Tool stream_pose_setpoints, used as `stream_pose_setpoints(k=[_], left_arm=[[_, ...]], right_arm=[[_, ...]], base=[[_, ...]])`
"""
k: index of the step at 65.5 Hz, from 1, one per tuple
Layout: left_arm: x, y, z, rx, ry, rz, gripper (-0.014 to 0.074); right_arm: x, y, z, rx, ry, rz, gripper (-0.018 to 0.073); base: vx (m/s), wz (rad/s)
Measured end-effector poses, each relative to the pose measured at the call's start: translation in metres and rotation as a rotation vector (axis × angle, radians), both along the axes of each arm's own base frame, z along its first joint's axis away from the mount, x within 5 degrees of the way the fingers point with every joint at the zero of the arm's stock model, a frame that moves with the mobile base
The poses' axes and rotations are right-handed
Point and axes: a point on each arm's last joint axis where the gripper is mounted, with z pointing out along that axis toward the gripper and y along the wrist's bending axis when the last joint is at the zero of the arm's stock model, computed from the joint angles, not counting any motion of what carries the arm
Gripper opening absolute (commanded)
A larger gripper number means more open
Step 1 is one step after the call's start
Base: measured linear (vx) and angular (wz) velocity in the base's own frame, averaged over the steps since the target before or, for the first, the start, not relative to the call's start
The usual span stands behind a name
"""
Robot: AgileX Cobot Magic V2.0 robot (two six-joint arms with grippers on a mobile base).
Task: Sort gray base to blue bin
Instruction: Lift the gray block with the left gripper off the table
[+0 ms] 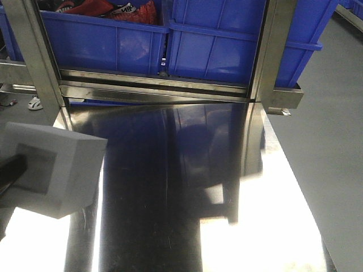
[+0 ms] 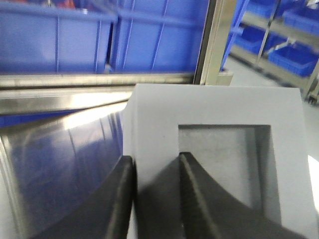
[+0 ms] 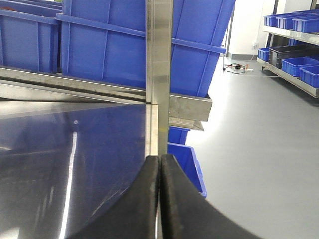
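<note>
Gray base (image 2: pixel 214 102), pinched by left tool (image 2: pixel 155 164), outside blue bin (image 1: pixel 218 51).

All three views look forward across the shared steel table (image 1: pixel 170 187)

The gray block (image 1: pixel 62 164) runs off the front view's left edge, where the left jaws show only as a dark sliver. The blue bin (image 1: pixel 215 51) is cut off at the top. Red things (image 1: pixel 108 10) left of it are half hidden and cannot be named.
</note>
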Motion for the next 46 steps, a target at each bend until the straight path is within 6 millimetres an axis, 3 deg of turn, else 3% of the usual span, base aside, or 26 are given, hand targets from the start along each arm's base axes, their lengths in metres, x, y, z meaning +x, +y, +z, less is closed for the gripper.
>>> stream_pose_setpoints(k=[24,46], left_arm=[[-0.05,0.022,-0.035,-0.06,-0.142,0.0,-0.0006],[-0.059,0.026,-0.037,-0.084,-0.198,0.001,-0.0006]], right_arm=[[0.0,0.0,0.0,0.0,0.0,0.0,-0.0009],[0.0,0.0,0.0,0.0,0.0,0.0,-0.0009]], base=[[0.0,0.0],[0.0,0.0]])
